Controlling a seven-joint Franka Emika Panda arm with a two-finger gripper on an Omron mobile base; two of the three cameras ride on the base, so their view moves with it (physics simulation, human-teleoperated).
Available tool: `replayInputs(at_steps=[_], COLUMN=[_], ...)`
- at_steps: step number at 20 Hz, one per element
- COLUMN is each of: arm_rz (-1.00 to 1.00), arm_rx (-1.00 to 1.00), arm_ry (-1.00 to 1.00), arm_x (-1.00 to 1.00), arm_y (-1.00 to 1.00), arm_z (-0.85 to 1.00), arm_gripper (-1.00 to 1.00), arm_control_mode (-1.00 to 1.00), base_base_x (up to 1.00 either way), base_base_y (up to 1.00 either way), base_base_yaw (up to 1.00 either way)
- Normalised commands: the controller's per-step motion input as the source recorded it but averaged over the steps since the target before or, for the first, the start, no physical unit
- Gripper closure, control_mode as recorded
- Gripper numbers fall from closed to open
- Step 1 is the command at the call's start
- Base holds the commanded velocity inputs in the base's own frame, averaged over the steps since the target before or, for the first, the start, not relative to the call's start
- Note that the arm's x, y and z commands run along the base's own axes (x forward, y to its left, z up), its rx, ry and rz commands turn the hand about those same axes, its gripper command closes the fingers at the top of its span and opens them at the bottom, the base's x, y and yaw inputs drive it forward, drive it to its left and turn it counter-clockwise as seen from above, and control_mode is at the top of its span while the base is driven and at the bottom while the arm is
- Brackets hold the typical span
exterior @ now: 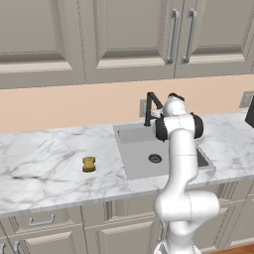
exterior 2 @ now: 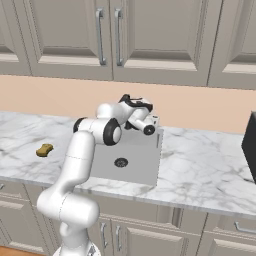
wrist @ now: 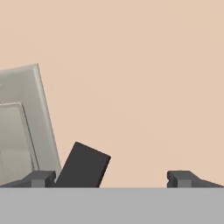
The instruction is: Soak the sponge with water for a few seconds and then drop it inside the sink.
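The sponge [exterior: 89, 164] is a small yellow-orange block lying on the white marble counter, left of the sink [exterior: 141, 149]; it also lies at the far left in the right base view [exterior 2: 44, 149]. The sink is a grey basin with a round dark drain [exterior: 155, 158]. A black angular faucet [exterior: 151, 104] stands at its back edge, and no water falls from it. My gripper [wrist: 111, 178] is raised over the back of the sink beside the faucet, facing the peach wall. It is open and holds nothing. A black piece of the faucet [wrist: 83, 166] lies just inside the left fingertip.
A grey wall outlet [wrist: 22, 127] sits on the wall behind the faucet. A black appliance [exterior 2: 250, 145] stands on the counter at the far right. Wall cabinets [exterior: 124, 34] hang above, and drawers and doors run under the counter.
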Motion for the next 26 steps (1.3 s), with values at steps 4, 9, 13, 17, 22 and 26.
replayInputs(at_steps=[4,9,13,17,22,26], arm_rz=[0.00,0.00,0.00,0.00,0.00,0.00], arm_rx=[0.00,0.00,0.00,0.01,0.01,0.00], arm_ry=[0.03,0.02,0.00,0.00,0.00,0.00], arm_x=[0.00,0.00,0.00,-0.20,-0.40,-0.28], arm_y=[-0.44,-0.40,-0.19,-0.09,-0.06,-0.18], arm_z=[0.00,0.00,0.00,0.02,0.16,0.22], arm_gripper=[-1.00,-1.00,-1.00,-1.00,-1.00,-1.00], arm_control_mode=[-1.00,-1.00,-1.00,-1.00,-1.00,-1.00], base_base_x=[0.00,0.00,0.00,0.00,0.00,0.00], base_base_y=[0.00,0.00,0.00,0.00,0.00,0.00], base_base_yaw=[0.00,0.00,0.00,0.00,0.00,0.00])
